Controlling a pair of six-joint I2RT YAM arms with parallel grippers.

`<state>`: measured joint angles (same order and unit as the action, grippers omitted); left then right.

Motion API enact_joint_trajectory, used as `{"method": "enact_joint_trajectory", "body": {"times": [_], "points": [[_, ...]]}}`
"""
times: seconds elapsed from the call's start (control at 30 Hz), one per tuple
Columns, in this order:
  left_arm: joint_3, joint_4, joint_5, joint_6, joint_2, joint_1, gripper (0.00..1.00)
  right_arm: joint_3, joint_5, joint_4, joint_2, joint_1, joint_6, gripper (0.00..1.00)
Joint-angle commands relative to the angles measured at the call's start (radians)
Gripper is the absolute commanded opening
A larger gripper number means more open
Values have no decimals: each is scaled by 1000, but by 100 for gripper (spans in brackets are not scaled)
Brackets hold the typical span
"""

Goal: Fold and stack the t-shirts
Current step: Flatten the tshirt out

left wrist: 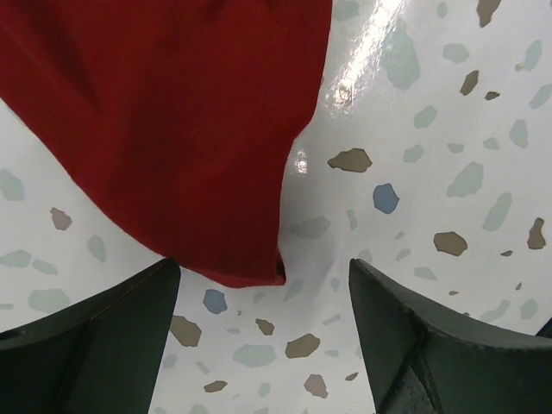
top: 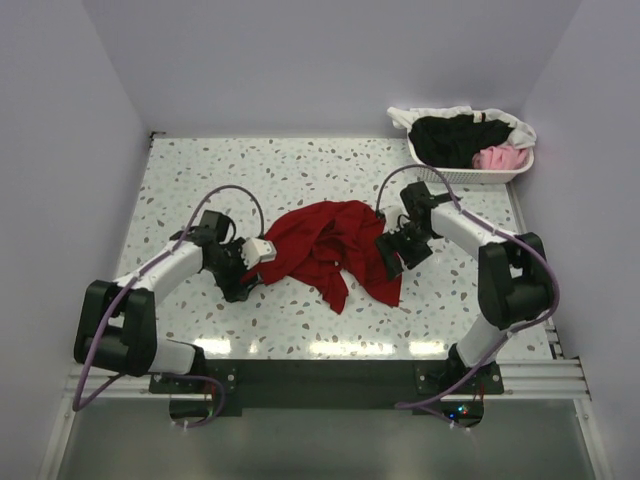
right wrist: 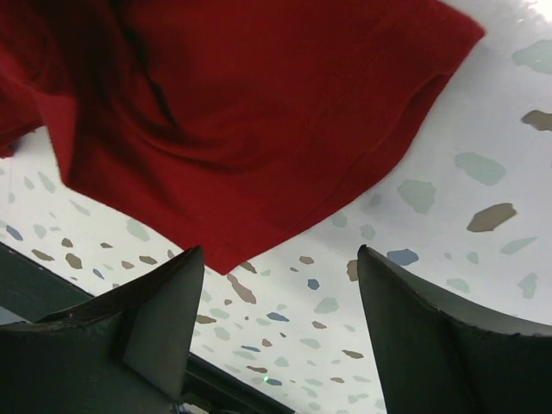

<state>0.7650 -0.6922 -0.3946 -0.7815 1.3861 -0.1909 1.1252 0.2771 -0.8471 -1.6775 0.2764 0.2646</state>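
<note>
A dark red t-shirt (top: pixel 335 245) lies crumpled in the middle of the speckled table. My left gripper (top: pixel 252 270) is open at its left edge; in the left wrist view the shirt's hem corner (left wrist: pixel 250 267) lies just ahead of the open, empty jaws (left wrist: pixel 263 302). My right gripper (top: pixel 392 258) is open at the shirt's right side; in the right wrist view the red cloth (right wrist: pixel 241 129) lies ahead of the open, empty jaws (right wrist: pixel 280 293). Black (top: pixel 455 138), pink (top: pixel 500 157) and white (top: pixel 450 113) shirts lie in the basket.
The white slotted basket (top: pixel 470 175) stands at the table's far right corner. White walls close in the table on the left, back and right. The dark front rail (top: pixel 320 375) runs along the near edge between the arm bases.
</note>
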Motion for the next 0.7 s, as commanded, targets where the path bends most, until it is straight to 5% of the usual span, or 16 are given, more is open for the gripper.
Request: {"method": "enact_joint_trajectory", "body": {"times": [0.0,0.13,0.27,0.37,0.5,0.67], "points": [[-41,115,88,-30,-15,-28,84,-11,-53,-4,-45,21,13,74],[-85,186,157,-12,-4,-64,82,-4,-64,-6,-86,44,10,72],[-96,272,214,17,40,-70,70,1,-110,3,-134,72,7,67],[-81,307,256,50,62,-68,48,5,-162,25,-163,72,-1,47],[-31,300,272,71,56,-48,23,25,-223,40,-159,61,1,0],[82,160,148,25,39,91,2,82,-216,14,-65,-29,27,0]]}}
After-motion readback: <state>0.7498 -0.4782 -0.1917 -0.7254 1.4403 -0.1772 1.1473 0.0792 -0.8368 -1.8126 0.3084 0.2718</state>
